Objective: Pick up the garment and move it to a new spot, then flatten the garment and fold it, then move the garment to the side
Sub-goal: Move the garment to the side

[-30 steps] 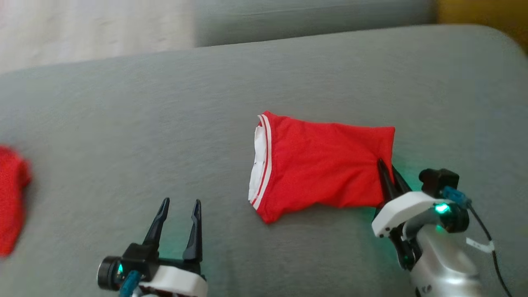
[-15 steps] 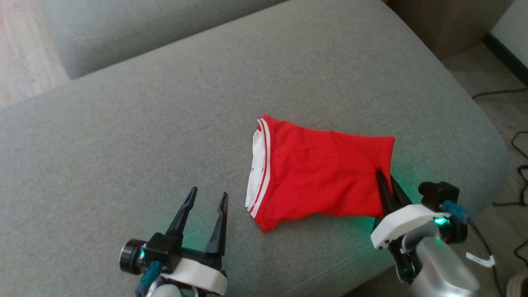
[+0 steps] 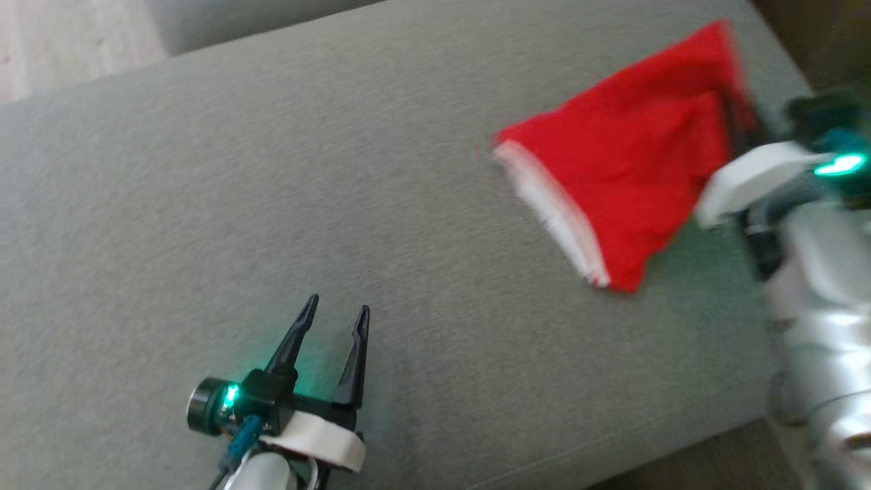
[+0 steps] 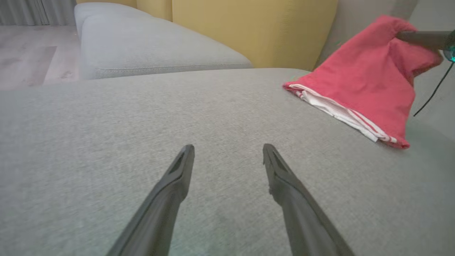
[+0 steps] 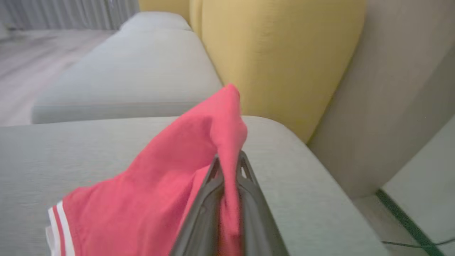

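The right gripper is clamped tight on a corner of the red fabric garment with white-striped hem, at two o'clock in the head view. The hem rests on the grey fabric sofa cushion. At seven o'clock the left gripper hovers spread wide, empty.

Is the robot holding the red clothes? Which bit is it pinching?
Yes. The right gripper pinches the red garment at its plain red end, opposite the white-striped band. The left gripper is open and holds nothing.
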### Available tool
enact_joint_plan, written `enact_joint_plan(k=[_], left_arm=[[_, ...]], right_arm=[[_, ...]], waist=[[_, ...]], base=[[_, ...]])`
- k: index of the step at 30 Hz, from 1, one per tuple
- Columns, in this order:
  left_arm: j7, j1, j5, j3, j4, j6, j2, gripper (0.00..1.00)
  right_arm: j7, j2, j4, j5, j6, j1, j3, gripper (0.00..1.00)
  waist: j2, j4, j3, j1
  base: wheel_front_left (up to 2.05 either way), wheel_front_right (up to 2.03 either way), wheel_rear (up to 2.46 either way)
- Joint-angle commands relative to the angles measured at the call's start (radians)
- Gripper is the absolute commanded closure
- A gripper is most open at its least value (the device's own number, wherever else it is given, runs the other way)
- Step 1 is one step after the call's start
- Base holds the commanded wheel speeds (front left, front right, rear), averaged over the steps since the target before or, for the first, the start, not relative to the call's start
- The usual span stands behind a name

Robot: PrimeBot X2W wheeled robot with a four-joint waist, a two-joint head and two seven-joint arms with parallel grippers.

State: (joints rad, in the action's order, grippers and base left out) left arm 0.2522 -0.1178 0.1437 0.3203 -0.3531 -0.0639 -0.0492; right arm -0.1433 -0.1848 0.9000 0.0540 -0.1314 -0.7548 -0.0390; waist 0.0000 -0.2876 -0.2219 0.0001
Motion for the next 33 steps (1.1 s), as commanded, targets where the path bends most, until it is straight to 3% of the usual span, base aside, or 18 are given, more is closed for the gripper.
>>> enact_joint_plan(k=[1,5,9,10,11,12,16,19,25,33], left_arm=[[0.010,-0.036,-0.009,-0.034,0.027,-0.006,-0.001,0.00],[0.010,-0.047,-0.009,-0.042,0.030,-0.008,-0.001,0.00],[0.010,-0.048,-0.006,-0.049,0.030,-0.005,-0.001,0.00],[0.010,-0.048,-0.005,-0.051,0.030,-0.005,-0.001,0.00],[0.010,-0.048,-0.004,-0.052,0.030,-0.005,-0.001,0.00],[0.010,-0.049,-0.004,-0.053,0.029,-0.005,-0.001,0.00],[0.010,-0.051,-0.004,-0.061,0.026,-0.004,-0.001,0.00],[0.010,-0.053,-0.002,-0.069,0.025,0.004,-0.001,0.00],[0.010,-0.030,0.005,-0.110,0.035,0.039,-0.001,0.00],[0.010,0.033,0.021,-0.216,0.059,0.077,-0.001,0.00]], right_arm=[[0.003,-0.039,-0.002,-0.035,0.001,-0.030,0.031,1.00],[0.012,-0.114,0.043,-0.153,0.001,-0.081,0.178,1.00],[0.012,-0.131,0.050,-0.226,0.001,-0.098,0.276,1.00],[0.009,-0.132,0.047,-0.249,0.001,-0.102,0.309,0.80],[0.003,-0.132,0.041,-0.274,0.001,-0.104,0.341,0.37],[-0.006,-0.132,0.035,-0.296,0.001,-0.108,0.370,0.00],[-0.065,-0.098,-0.003,-0.373,0.001,-0.118,0.477,0.00],[-0.101,-0.037,-0.021,-0.398,0.001,-0.119,0.492,0.00],[-0.118,0.091,-0.125,-0.311,0.001,-0.040,0.362,0.00],[-0.118,0.133,-0.284,-0.107,0.001,0.244,0.172,0.00]], waist=[[0.0000,0.042,-0.026,-0.0001],[0.0000,0.075,-0.041,-0.0001],[0.0000,0.084,-0.046,-0.0001],[0.0000,0.085,-0.047,-0.0001],[0.0000,0.087,-0.049,-0.0001],[0.0000,0.087,-0.051,-0.0001],[0.0000,0.088,-0.049,-0.0001],[0.0000,0.094,-0.035,-0.0001],[0.0000,0.130,0.015,-0.0001],[0.0000,0.215,0.092,-0.0001]], base=[[0.00,0.00,0.00],[0.00,0.00,0.00],[0.00,0.00,0.00],[0.00,0.00,0.00],[0.00,0.00,0.00],[0.00,0.00,0.00],[0.00,0.00,0.00],[0.00,0.00,0.00],[0.00,0.00,0.00],[0.00,0.00,0.00]])
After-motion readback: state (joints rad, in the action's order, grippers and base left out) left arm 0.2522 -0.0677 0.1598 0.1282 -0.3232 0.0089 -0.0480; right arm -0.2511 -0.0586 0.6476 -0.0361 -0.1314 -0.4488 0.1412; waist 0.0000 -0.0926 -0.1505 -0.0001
